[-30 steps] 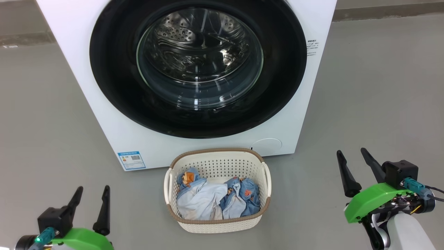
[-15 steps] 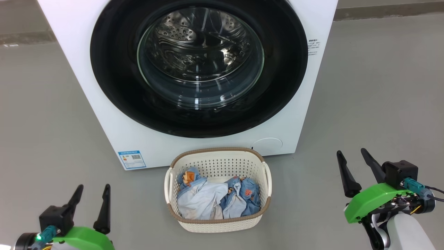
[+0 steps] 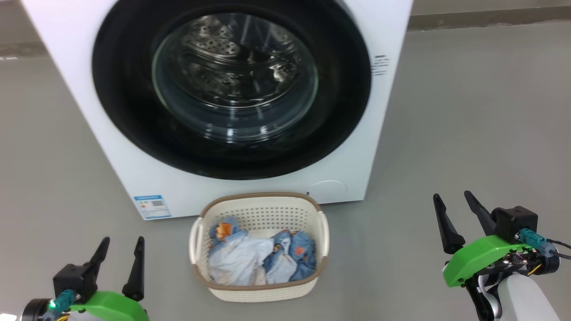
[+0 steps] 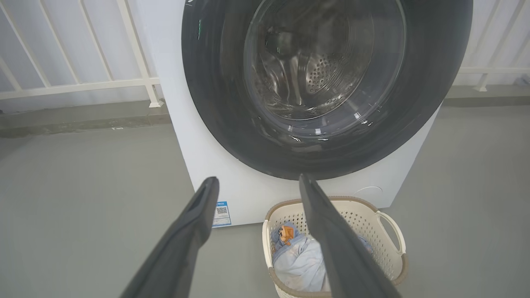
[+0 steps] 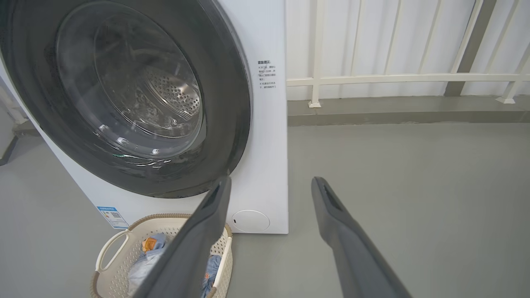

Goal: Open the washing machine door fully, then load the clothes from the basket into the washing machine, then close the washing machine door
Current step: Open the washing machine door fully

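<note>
The white washing machine [image 3: 134, 178] stands ahead with its round black-rimmed door [image 3: 125, 111] lying flush against its front; the steel drum shows through the glass bowl [image 3: 234, 80]. On the floor before it sits the cream basket [image 3: 258, 292] holding the blue and pale clothes [image 3: 254, 261]. My left gripper [image 3: 121, 243] is open at the lower left, well apart from the basket. My right gripper [image 3: 451, 196] is open at the lower right, empty. The wrist views show the door [image 4: 215, 103] [image 5: 236, 103], the basket [image 4: 391, 244] [image 5: 124, 244] and the clothes [image 4: 296, 260] [image 5: 143, 267].
Grey floor [image 3: 468, 111] spreads on both sides of the machine. A blue sticker [image 3: 152, 206] marks its lower left front and a round white cover [image 3: 328, 189] its lower right. A white railing [image 5: 393, 78] and a low kerb [image 5: 393, 116] run behind.
The whole head picture has shifted left, so the camera has turned. My left gripper has edged slightly; the right one has moved too. Door, basket and clothes stay as they were.
</note>
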Available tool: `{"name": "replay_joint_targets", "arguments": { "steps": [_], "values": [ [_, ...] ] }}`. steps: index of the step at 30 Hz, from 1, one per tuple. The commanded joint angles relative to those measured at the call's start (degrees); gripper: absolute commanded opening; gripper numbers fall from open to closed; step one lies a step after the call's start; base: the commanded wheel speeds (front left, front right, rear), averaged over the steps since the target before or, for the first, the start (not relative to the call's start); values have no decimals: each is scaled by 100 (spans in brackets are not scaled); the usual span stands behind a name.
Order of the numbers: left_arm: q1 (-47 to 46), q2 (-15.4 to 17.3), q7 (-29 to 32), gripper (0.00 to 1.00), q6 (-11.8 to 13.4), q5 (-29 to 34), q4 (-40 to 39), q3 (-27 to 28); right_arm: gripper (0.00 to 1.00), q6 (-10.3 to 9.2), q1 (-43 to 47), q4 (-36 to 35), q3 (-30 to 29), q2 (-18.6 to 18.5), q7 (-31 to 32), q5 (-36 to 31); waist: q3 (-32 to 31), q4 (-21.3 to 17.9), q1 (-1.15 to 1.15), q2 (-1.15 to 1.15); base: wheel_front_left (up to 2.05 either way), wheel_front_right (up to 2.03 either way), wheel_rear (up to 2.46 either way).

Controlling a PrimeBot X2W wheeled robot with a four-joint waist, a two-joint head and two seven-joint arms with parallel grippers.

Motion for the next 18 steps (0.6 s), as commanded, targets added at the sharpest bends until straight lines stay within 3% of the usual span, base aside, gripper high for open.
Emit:
{"name": "replay_joint_targets", "arguments": {
  "steps": [1,11,18],
  "values": [
    [-236,129,-52,100,-16,26,-96,163,100,9,-85,-129,116,-45,-64,-20,-1,-2,0,0,123,123,-246],
    [-269,85,-52,100,-27,-105,-137,154,100,9,-45,-184,63,-13,-53,-9,51,3,0,0,116,116,-233],
    [-266,107,-52,100,-33,-123,-199,109,100,9,-55,-190,41,11,-58,-27,81,8,0,0,63,63,-126]
  ]
}}
